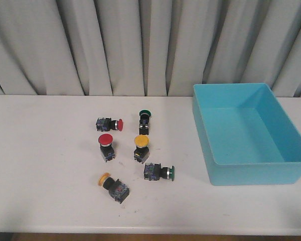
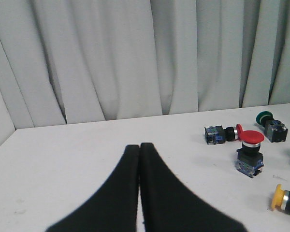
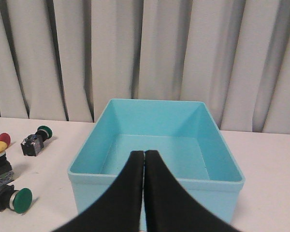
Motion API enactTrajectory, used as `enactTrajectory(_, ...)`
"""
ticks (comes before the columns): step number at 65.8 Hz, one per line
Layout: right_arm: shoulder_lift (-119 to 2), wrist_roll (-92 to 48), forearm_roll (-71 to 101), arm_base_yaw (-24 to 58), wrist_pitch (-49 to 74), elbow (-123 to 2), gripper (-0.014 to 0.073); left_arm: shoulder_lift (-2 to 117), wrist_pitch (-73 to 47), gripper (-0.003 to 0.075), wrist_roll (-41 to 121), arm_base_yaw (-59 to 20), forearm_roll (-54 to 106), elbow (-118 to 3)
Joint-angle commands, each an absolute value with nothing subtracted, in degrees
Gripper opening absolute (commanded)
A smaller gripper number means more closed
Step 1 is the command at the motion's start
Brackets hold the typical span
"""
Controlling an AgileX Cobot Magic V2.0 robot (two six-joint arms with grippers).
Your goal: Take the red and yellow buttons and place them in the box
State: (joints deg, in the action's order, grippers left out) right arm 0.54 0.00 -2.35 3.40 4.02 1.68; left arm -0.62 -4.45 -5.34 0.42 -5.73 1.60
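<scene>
Two red buttons lie left of centre in the front view: one on its side (image 1: 110,124), one upright (image 1: 106,142). Two yellow buttons are near them: one upright (image 1: 141,143), one on its side (image 1: 113,185) nearest the front edge. The light-blue box (image 1: 247,133) stands at the right, empty. Neither gripper shows in the front view. My left gripper (image 2: 139,146) is shut and empty, left of the buttons; the upright red button (image 2: 250,151) shows there. My right gripper (image 3: 144,153) is shut and empty in front of the box (image 3: 154,145).
Two green-capped switches lie among the buttons, one at the back (image 1: 144,119), one on its side (image 1: 159,172) close to the box. Grey curtains (image 1: 140,45) hang behind the white table (image 1: 40,175).
</scene>
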Motion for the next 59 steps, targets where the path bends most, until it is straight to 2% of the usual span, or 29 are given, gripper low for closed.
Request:
enactTrajectory(1, 1.22, -0.31, -2.69, 2.94, 0.00, 2.06, -0.0003, -1.39, 0.00, -0.0006, -5.55, 0.39, -5.67, 4.24)
enactTrajectory(59, 1.22, -0.31, -2.69, 2.94, -0.47, 2.06, -0.0003, -1.39, 0.00, -0.0006, -5.55, 0.39, -5.67, 4.24)
